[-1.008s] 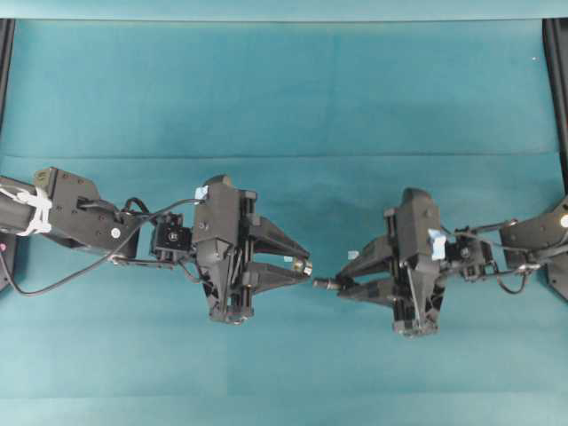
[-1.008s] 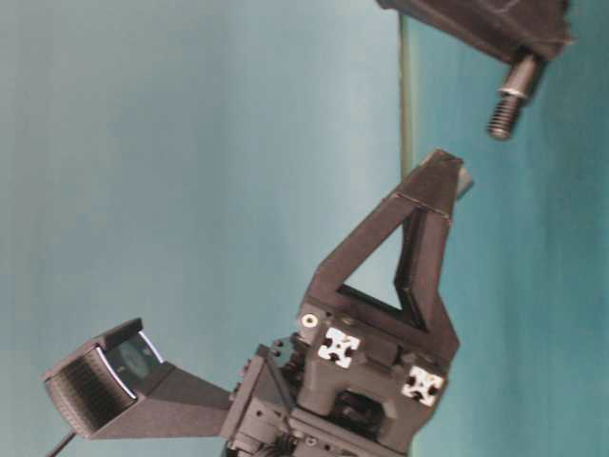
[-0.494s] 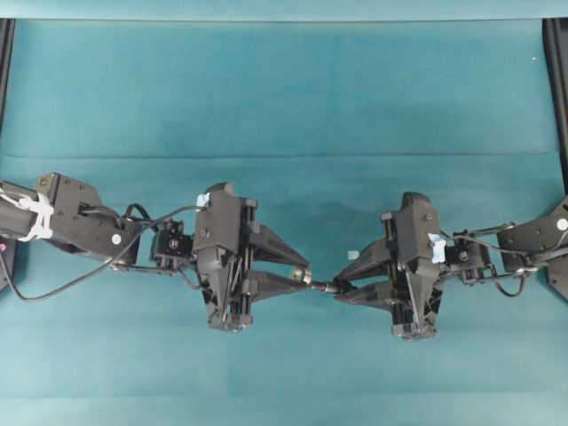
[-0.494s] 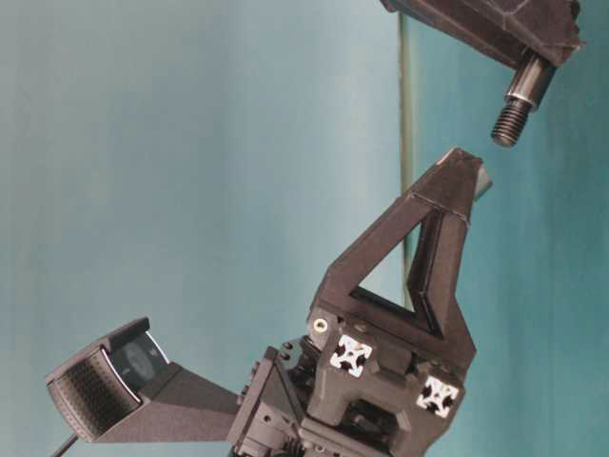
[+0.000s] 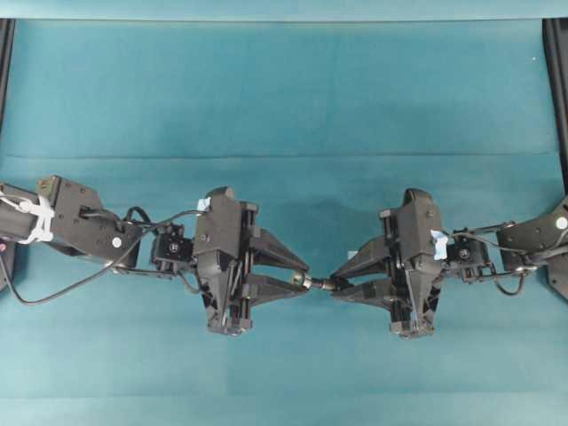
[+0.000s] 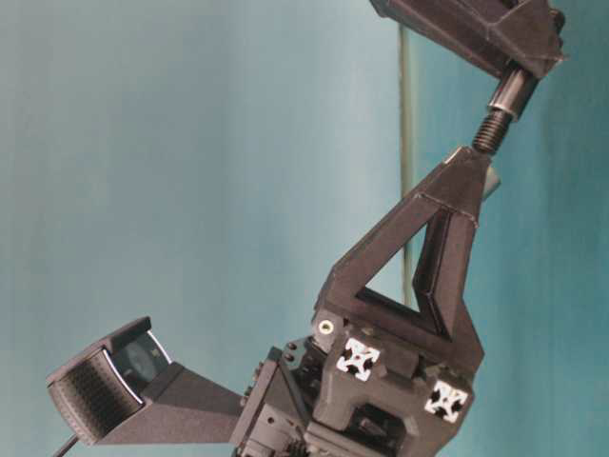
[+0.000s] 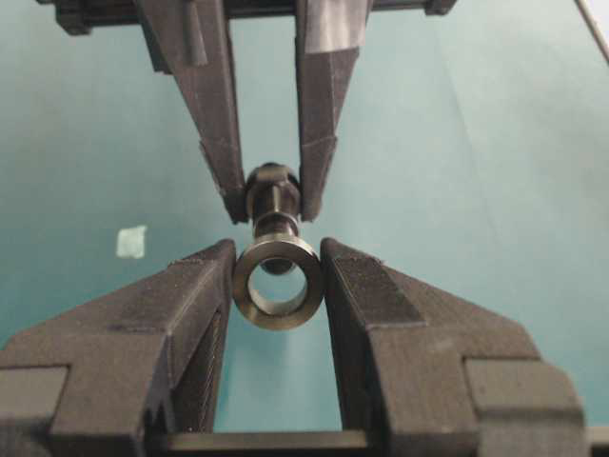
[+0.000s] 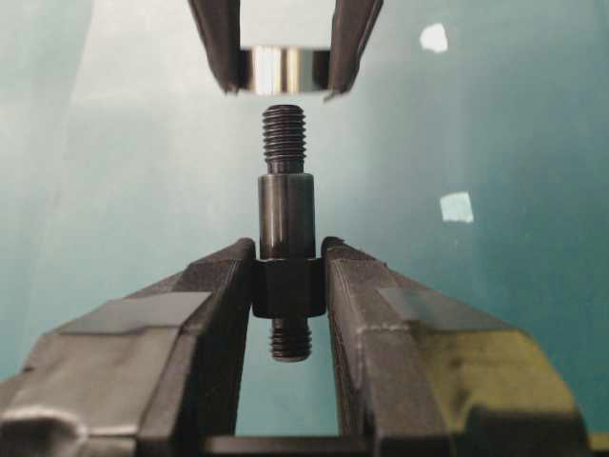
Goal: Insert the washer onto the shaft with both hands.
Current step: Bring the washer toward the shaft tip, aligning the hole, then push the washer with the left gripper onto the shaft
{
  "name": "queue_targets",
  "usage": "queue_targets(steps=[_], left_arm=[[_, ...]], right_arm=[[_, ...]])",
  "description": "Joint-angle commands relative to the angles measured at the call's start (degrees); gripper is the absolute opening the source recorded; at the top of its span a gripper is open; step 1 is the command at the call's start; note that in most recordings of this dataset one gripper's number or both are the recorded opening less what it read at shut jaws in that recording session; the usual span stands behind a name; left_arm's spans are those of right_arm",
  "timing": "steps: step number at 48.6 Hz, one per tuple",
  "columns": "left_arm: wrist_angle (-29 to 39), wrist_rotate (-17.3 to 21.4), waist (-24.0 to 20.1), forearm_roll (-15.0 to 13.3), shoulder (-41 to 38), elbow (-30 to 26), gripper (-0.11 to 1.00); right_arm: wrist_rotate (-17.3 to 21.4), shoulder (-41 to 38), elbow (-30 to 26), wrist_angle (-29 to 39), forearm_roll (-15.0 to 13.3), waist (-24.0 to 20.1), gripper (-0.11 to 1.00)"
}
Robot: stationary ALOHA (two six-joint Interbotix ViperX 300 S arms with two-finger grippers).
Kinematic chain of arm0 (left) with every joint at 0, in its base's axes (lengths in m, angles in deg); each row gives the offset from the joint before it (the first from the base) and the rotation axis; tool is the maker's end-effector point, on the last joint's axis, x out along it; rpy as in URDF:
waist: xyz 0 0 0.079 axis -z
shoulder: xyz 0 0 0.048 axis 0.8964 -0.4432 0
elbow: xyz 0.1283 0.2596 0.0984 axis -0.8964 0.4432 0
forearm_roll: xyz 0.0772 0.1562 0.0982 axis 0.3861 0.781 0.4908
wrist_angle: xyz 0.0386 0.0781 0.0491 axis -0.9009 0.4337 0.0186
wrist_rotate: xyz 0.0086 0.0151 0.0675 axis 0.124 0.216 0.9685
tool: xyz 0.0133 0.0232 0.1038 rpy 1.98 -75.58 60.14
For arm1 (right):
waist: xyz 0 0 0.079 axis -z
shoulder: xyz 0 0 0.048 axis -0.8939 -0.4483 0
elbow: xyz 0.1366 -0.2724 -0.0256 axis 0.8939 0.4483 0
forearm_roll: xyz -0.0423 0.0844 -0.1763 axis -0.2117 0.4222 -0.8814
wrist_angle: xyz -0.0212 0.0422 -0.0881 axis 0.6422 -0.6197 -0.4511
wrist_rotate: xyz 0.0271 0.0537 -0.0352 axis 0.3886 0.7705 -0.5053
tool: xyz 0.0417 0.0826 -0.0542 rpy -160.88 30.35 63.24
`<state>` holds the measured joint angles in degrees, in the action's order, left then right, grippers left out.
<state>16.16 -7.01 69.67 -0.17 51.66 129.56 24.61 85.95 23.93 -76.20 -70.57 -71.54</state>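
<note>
My left gripper is shut on the washer, a thick grey ring held edge-on between the pads, its hole facing the other arm. My right gripper is shut on the hex section of the dark stepped shaft, whose threaded end points at the washer. In the overhead view the left gripper and right gripper meet tip to tip above the cloth, the shaft bridging them. The thread tip sits right at the ring; whether it has entered the hole I cannot tell.
Teal cloth covers the table. Small pale tape scraps lie on it under the grippers. Black frame rails stand at the far left and right edges. The left wrist camera juts out low in the table-level view.
The two grippers have closed the gap between them. The shaft's threaded tip, clearly apart from the washer a second ago, now reaches it.
</note>
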Motion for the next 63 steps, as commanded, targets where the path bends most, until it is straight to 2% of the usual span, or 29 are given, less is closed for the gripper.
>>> queue_targets(steps=[1, 50, 63], left_arm=[[-0.6, -0.1, 0.2, 0.1, 0.2, -1.0, 0.35], [1.1, 0.0, 0.2, 0.1, -2.9, -4.1, 0.35], [2.4, 0.4, 0.2, 0.1, -4.4, -6.6, 0.36]], right_arm=[[0.6, 0.4, -0.9, -1.1, 0.1, 0.0, 0.0], [0.6, 0.1, -1.4, -1.9, 0.1, 0.3, 0.0], [0.5, -0.1, -1.8, -1.9, 0.1, 0.4, 0.0]])
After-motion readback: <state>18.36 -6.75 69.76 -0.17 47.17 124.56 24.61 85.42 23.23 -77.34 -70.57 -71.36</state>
